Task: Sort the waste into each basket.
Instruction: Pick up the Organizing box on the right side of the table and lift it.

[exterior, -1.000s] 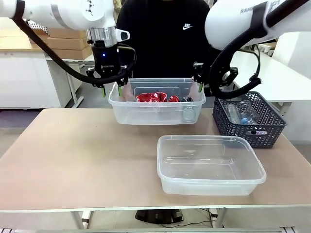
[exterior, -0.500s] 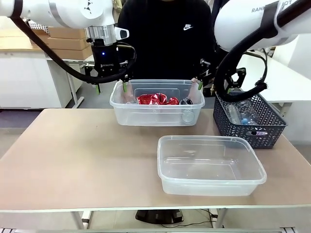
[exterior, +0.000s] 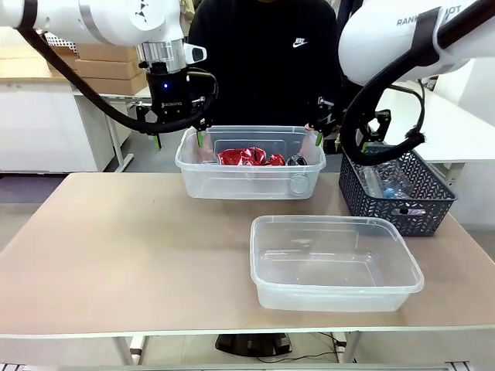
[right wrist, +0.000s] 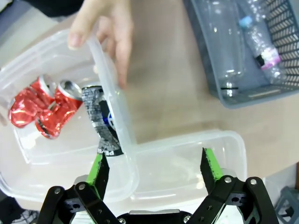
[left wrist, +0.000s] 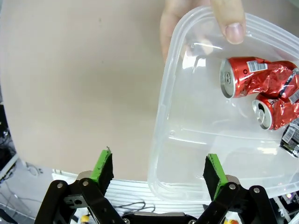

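The near tub [exterior: 332, 267], toward the surface's near right corner, is being presented empty. At the far edge, crushed red cans [exterior: 246, 156] are being contained mid-length in the far tub [exterior: 232, 185], flanked by the left arm's fingers [left wrist: 103, 169] and right arm's fingers [right wrist: 210, 164], both being held wide, empty.

Empty left gripper [left wrist: 159, 164], jaws wide apart, over clear tub [left wrist: 161, 116] rim. Two crushed red cans [left wrist: 254, 77] inside. Person's hand [left wrist: 196, 23] grips tub rim, thumb inside. Tan table [left wrist: 79, 79] beneath.
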You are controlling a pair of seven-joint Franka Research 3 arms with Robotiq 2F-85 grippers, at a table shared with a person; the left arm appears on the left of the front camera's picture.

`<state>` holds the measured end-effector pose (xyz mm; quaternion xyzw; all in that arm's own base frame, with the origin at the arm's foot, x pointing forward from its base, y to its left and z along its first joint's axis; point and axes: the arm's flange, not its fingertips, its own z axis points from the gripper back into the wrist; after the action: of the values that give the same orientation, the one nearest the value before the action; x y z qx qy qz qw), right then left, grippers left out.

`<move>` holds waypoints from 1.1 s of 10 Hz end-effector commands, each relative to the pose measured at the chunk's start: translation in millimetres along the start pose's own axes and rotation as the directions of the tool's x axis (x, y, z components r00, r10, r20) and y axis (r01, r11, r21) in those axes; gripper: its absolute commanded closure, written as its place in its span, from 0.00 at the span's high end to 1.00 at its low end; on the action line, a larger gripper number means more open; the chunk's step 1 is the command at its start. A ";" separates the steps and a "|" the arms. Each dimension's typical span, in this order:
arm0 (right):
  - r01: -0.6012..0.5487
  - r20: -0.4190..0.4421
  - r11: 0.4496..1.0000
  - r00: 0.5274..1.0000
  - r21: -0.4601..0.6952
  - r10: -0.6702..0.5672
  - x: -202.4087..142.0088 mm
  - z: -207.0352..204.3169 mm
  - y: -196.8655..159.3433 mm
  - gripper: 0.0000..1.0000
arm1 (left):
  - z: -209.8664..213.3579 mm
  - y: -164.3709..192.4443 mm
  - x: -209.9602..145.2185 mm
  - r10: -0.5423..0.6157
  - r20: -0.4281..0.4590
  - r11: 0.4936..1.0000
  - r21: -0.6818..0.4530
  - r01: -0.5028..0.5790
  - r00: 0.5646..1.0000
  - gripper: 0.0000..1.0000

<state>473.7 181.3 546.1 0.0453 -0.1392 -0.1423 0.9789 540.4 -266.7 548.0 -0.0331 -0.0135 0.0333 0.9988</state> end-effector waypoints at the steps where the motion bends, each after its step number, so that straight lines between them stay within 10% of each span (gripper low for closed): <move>1: -0.001 -0.002 1.000 1.000 0.024 0.001 2.0 3.8 -1.6 1.00 | 2.0 2.5 0.2 0.002 0.005 1.000 0.004 -0.002 1.000 1.00; 4: 0.000 0.000 1.000 1.000 0.000 0.000 0.0 0.1 0.0 1.00 | 0.2 0.0 0.0 0.000 0.000 1.000 0.000 0.000 1.000 1.00; 7: 0.279 -0.407 0.889 0.906 0.363 -0.118 -15.8 83.7 -92.2 1.00 | 85.2 23.2 -60.1 -0.130 -0.082 0.891 -0.448 0.079 0.988 1.00; 11: 0.657 -0.630 0.456 0.740 0.600 -0.237 -45.7 111.6 -243.2 1.00 | 75.8 163.5 -103.0 -0.064 -0.095 0.427 -0.902 -0.059 0.993 1.00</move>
<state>327.7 -19.3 634.3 0.4806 0.0709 -0.2344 0.8421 438.9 -134.9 659.1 -0.4983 0.0184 -0.0064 0.8668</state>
